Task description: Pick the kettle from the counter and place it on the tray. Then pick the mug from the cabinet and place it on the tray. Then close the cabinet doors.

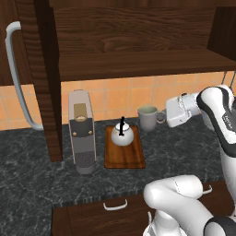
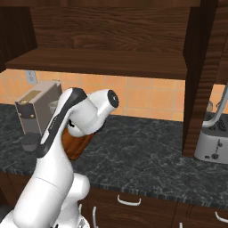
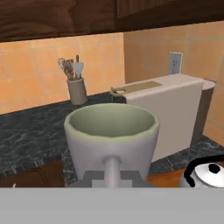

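Observation:
The pale mug (image 1: 147, 118) with its greenish inside hangs upright just right of the tray's far corner, and my gripper (image 1: 162, 118) is shut on its side handle. In the hand view the mug (image 3: 111, 133) looms close, its handle pinched in my gripper (image 3: 112, 178). The white kettle (image 1: 122, 134) with its black handle stands on the reddish-brown tray (image 1: 124, 156) on the dark counter (image 1: 32, 184); the kettle (image 3: 205, 175) also shows low right in the hand view. The cabinet (image 1: 138, 64) is open, with its doors (image 1: 41, 69) (image 2: 200, 80) swung out.
A grey coffee machine (image 1: 82, 131) stands directly left of the tray. A utensil holder (image 3: 77, 89) sits by the tiled wall. A toaster (image 2: 213, 142) stands on the counter under the right door. A drawer front (image 1: 115, 209) lies below the counter edge.

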